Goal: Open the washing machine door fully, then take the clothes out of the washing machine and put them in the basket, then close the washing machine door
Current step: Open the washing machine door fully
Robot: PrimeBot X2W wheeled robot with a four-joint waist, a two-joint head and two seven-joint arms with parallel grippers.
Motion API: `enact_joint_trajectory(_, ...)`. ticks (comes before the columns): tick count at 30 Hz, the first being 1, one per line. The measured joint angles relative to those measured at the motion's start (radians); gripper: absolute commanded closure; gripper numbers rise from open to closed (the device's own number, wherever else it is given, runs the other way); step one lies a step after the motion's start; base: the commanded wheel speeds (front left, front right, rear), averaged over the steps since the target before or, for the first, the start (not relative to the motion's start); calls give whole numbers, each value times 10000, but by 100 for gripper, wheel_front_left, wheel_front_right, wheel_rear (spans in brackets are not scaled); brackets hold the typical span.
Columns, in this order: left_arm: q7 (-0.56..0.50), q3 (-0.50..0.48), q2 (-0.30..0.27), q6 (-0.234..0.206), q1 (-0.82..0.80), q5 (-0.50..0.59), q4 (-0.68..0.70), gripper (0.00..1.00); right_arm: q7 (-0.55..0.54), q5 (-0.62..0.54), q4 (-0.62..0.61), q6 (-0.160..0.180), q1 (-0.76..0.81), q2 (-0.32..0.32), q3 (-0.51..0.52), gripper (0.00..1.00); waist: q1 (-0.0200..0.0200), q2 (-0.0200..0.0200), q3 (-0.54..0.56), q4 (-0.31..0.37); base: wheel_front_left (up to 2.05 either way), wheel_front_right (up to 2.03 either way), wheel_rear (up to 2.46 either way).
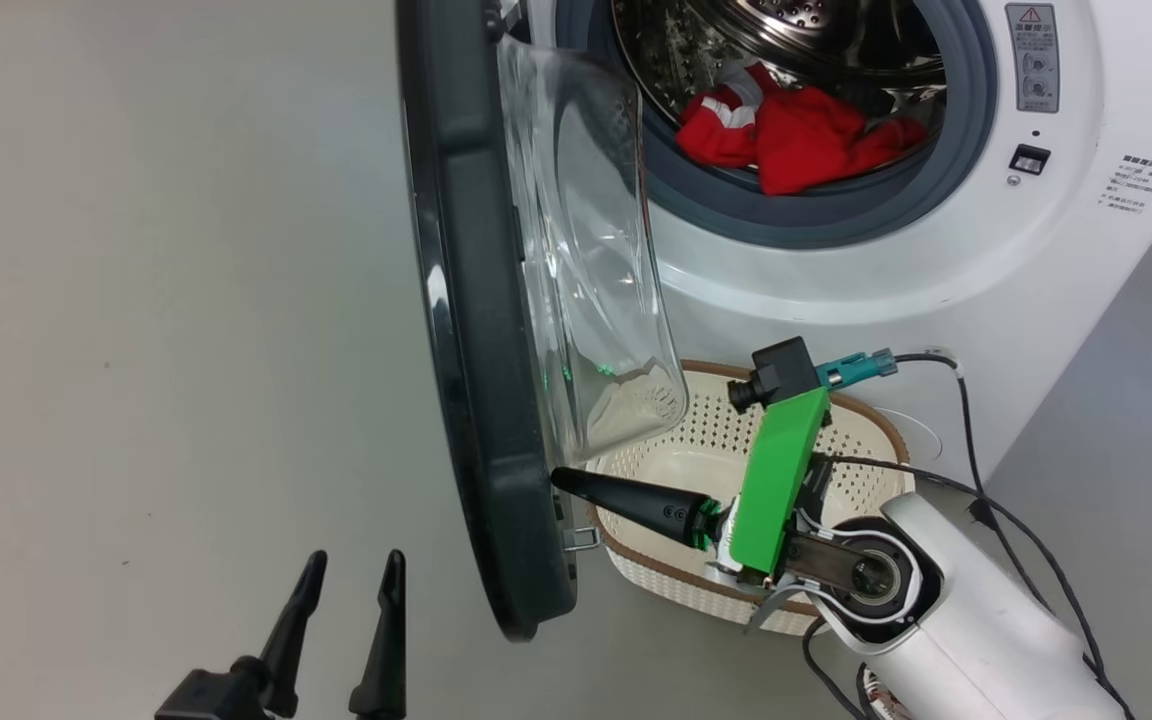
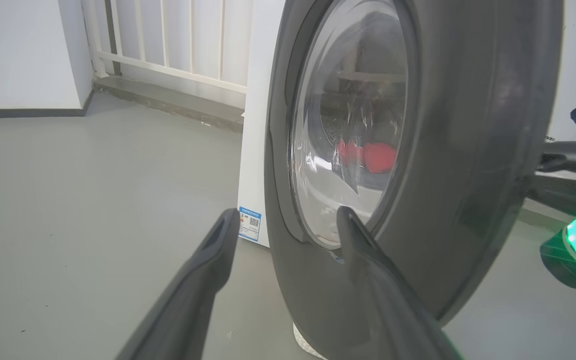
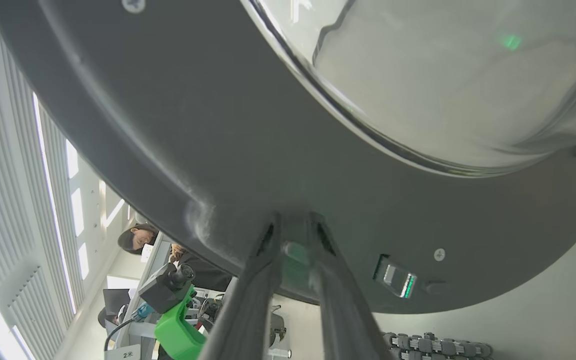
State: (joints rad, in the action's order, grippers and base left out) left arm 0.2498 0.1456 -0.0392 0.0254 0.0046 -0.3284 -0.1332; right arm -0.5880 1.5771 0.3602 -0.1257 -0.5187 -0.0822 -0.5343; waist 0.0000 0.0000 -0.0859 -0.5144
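Two pinched-together fingers of the right gripper [image 1: 558, 478] are pressing against the inner rim of the washing machine door [image 1: 476, 350], likely to swing it wider. The left gripper [image 1: 356, 558] is hovering outside, fingers wide and empty; the clothes [image 1: 796, 135] are lying inside the washing machine [image 1: 886, 270], above the basket [image 1: 671, 585].

floor [image 1: 166, 300]: plain grey, matte | wall [image 2: 18, 50]: white, upper left of left wrist view, dark baseboard [image 2: 23, 113] | railing [image 2: 168, 40]: white bars, top centre | light strips [image 3: 50, 200]: bright, left edge of right wrist view
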Motion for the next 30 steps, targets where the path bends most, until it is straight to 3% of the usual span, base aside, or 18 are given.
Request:
enact_joint_trajectory(19, 0, -236, -2, 278, -23, 19, -483, 0, 1695, -662, 253, 0, 1229, -953, 117, 0, 0, 0, 244, 405, 0, 0, 0)
enact_joint_trajectory(30, 0, -495, -2, 280, -22, 21, -514, 0, 3081, -1241, 316, 0, 2031, -1952, 79, 0, 0, 0, 257, 808, 0, 0, 0)
